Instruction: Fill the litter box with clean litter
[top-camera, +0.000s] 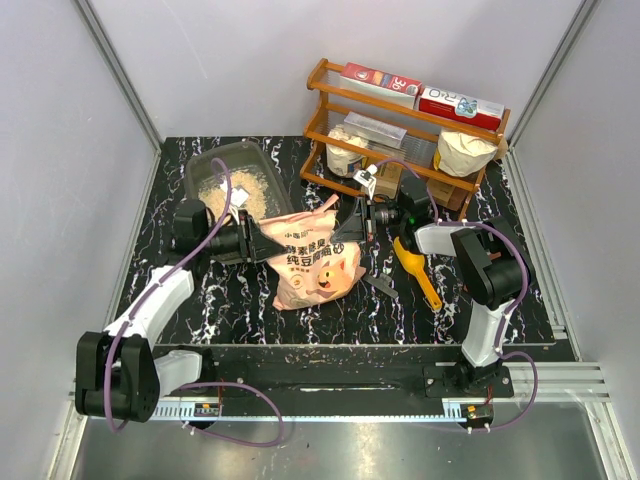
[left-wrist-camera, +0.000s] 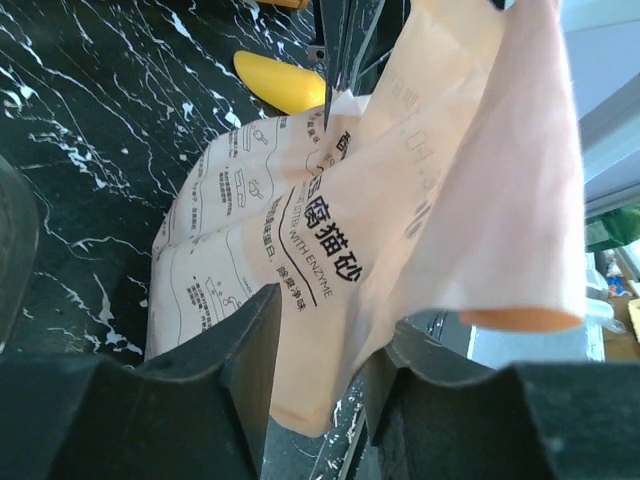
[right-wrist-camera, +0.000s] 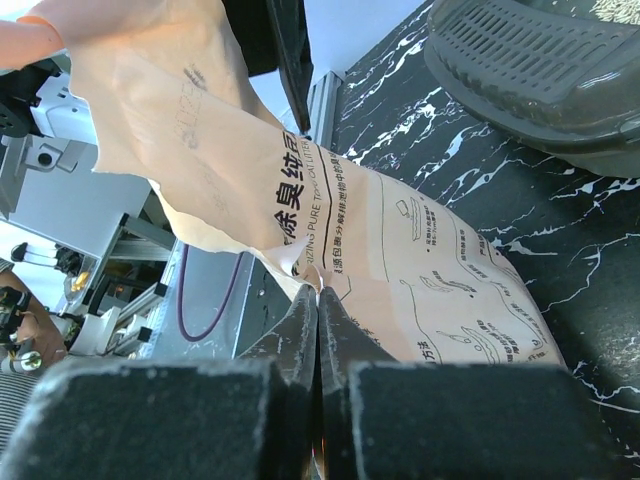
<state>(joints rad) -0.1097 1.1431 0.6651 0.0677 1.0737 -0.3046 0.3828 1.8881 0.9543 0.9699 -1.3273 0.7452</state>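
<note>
The dark grey litter box (top-camera: 203, 166) sits at the back left, with pale beige clean litter (top-camera: 246, 186) spread in it. In the right wrist view its slotted rim shows at the top right. The pink bag (top-camera: 315, 258) with the cat face lies in the middle of the table, its torn top raised. My left gripper (top-camera: 265, 242) (left-wrist-camera: 325, 335) is at the bag's left corner. Its fingers stand apart, with a loose fold of the bag (left-wrist-camera: 330, 250) between them. My right gripper (top-camera: 345, 232) (right-wrist-camera: 318, 292) is shut on the bag's torn edge (right-wrist-camera: 300, 250).
A yellow-orange scoop (top-camera: 417, 268) (left-wrist-camera: 285, 85) lies right of the bag, near the right arm. A wooden rack (top-camera: 330, 110) with boxes and jars stands at the back right. Grey walls enclose the black marbled table (top-camera: 230, 300).
</note>
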